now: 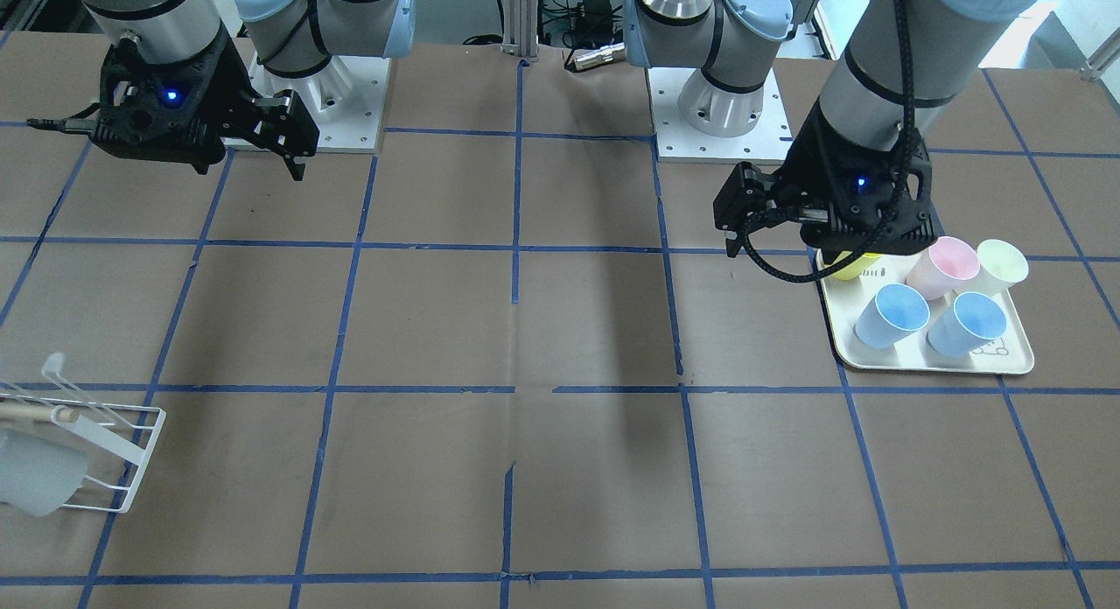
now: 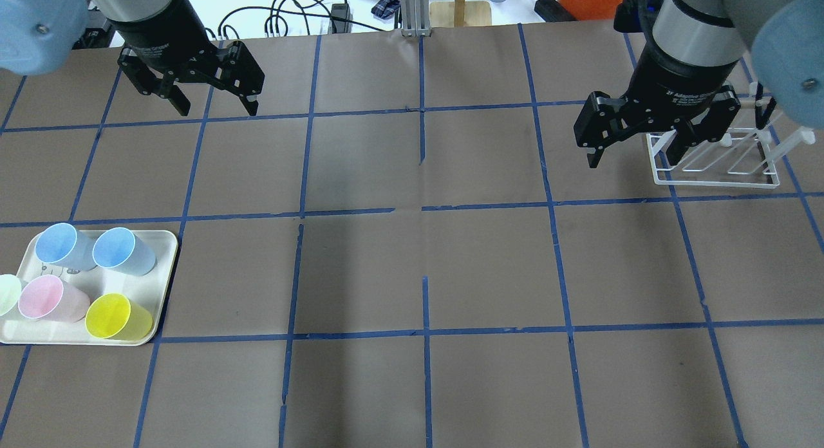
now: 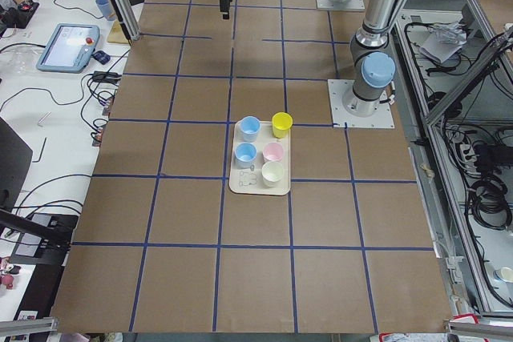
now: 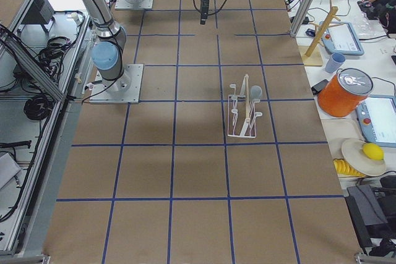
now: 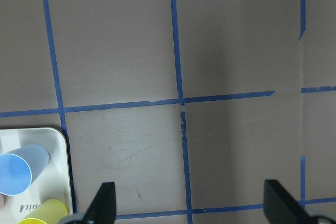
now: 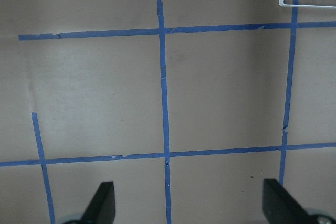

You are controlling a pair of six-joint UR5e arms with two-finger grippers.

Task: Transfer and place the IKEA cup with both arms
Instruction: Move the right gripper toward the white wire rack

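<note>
Left claw (image 2: pixel 215 105) hangs spread wide above the counter (image 2: pixel 412 274), fingers far apart, gripping nothing and touching nothing. Its wrist camera looks straight down on brown paper, and a corner of the cream tray (image 2: pixel 164 255) peeks in at the lower edge, so this claw is up beside the tray rather than over it.

Right claw (image 2: pixel 634 155) is just as wide and just as empty, up in the air near the white wire rack (image 1: pixel 101 436). Its own wrist view catches only a corner of that rack.

And there's the IKEA cup (image 1: pixel 39 482): pale grey, tilted on the rack at the right arm's end of the counter, clear of both claws.

On the tray stand two light-blue cups (image 2: pixel 61 245), a pink cup (image 2: pixel 42 298), a yellow cup (image 2: pixel 116 316) and a pale green cup (image 2: pixel 8 293) at the picture's edge.

Blue tape lines cross the brown counter and divide it into squares. Past its far side runs a white desk (image 3: pixel 48 94) with cables, a tablet (image 3: pixel 68 44) and an orange tub (image 4: pixel 348 91).
</note>
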